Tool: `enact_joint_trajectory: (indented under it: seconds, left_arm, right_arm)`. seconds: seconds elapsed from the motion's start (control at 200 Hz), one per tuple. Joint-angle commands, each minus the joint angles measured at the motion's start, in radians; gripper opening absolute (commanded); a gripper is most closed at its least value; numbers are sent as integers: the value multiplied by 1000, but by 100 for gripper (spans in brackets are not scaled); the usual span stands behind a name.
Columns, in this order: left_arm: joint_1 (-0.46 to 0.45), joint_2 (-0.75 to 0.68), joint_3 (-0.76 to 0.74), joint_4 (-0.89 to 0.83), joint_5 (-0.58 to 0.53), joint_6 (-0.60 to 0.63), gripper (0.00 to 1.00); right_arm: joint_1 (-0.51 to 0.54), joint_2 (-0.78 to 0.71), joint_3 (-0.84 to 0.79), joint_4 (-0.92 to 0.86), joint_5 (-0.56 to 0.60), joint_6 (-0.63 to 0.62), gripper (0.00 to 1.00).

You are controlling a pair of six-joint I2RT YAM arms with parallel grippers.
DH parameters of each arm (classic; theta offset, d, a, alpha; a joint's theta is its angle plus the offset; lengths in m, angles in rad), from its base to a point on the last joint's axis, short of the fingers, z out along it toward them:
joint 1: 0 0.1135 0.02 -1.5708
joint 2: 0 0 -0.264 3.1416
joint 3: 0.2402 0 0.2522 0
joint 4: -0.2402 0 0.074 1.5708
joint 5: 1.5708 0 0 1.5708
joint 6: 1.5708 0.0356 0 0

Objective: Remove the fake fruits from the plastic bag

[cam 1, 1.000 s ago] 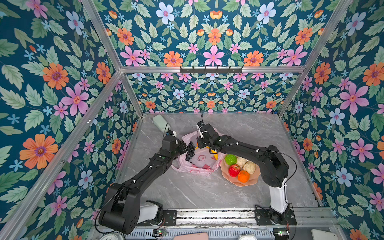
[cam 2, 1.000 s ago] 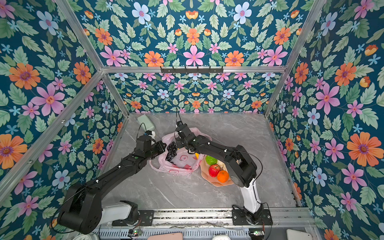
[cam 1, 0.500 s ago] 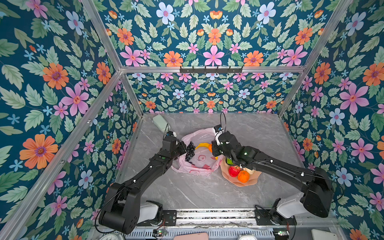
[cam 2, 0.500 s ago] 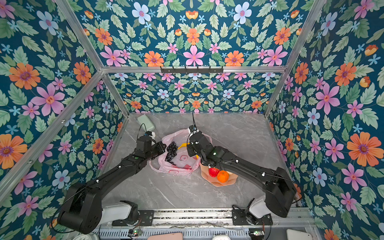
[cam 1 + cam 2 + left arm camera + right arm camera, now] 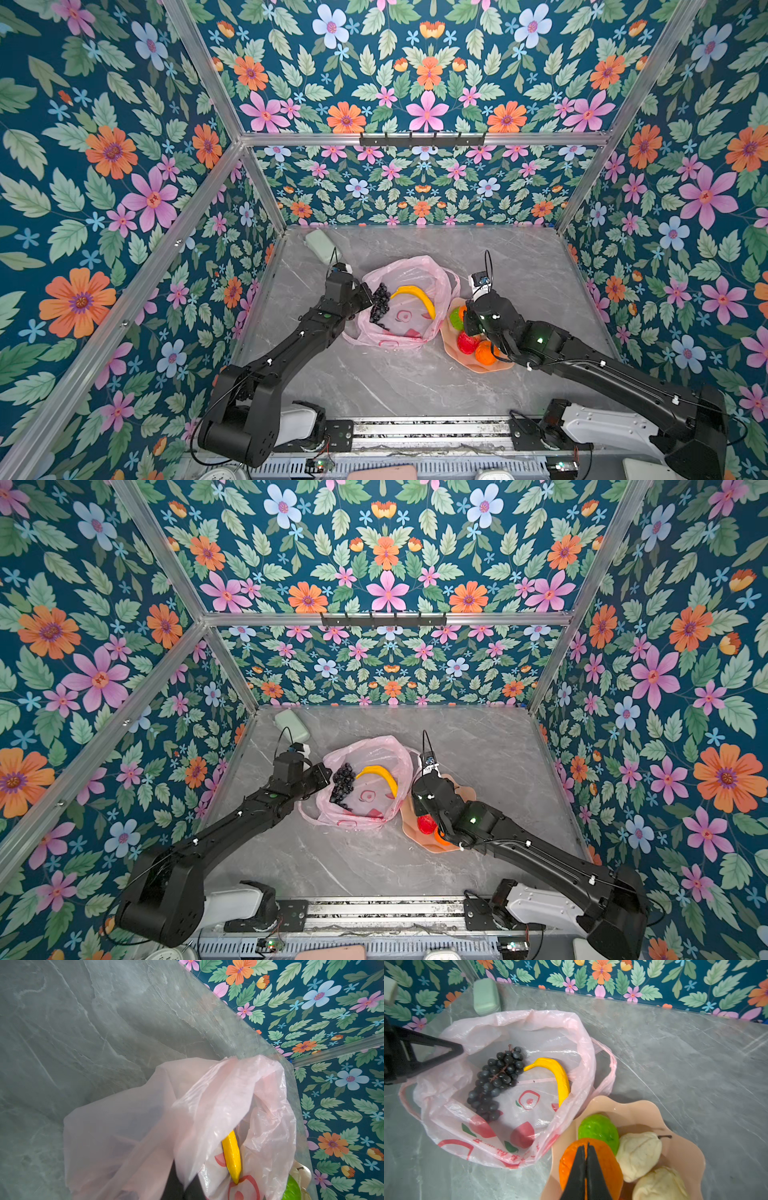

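1. Left gripper point(image 5: 456, 1049) first: it is clenched on the left rim of the thin translucent pink plastic bag point(image 5: 508, 1028). A fold of film is pinched between its black fingers point(image 5: 172, 1186), and that edge is held up so the mouth gapes wide.
2. Over to the right gripper point(image 5: 586, 1146): the fingers are closed on a round orange fake fruit, holding it. The tips point down.
3. That orange is held above a peach wavy-rimmed plastic bowl point(image 5: 643, 1105), just right of the bag, and the bag's right side lies against the bowl's rim.
4. In the bowl are a bumpy green fruit point(image 5: 598, 1130) right beside the orange and two cream lumpy pieces point(image 5: 638, 1153), one against the other. Both top views show a red apple point(image 5: 467, 343) at the bowl's near side.
5. Two fruits are not out yet. A dark purple grape bunch point(image 5: 496, 1080) lies on the bag's floor on the left side, close to the left gripper.
6. A yellow plastic banana point(image 5: 560, 1076) curves just right of the grapes, its thin end meeting the bunch. Both rest over the bag's red printed fruit pictures.
7. The bag sits mid-table on the grey marble-look tabletop point(image 5: 415, 386), one loop handle point(image 5: 610, 1064) trailing on its right side.
8. In the far left corner stands a pale green rounded block point(image 5: 322, 247), well apart from the bowl.
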Motion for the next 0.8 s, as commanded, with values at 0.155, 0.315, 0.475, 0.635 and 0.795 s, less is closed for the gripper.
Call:
enact_joint_trajectory:
  seconds: [0.155, 0.315, 0.475, 0.635, 0.795]
  left_arm:
    - [1, 22, 16, 0, 0, -4, 0]
    - [2, 29, 12, 9, 6, -12, 0]
    - [0, 27, 14, 9, 7, -14, 0]
    - [1, 25, 16, 4, 9, -14, 0]
    - [1, 28, 12, 4, 10, -15, 0]
  right_arm:
    - [-1, -75, -111, -63, 119, 71, 0]
    - [0, -108, -170, -24, 130, 99, 0]
    - [-2, -107, -227, 33, 143, 124, 0]
    - [-2, -91, -269, 110, 146, 138, 0]
    - [-9, -81, -286, 161, 156, 135, 0]
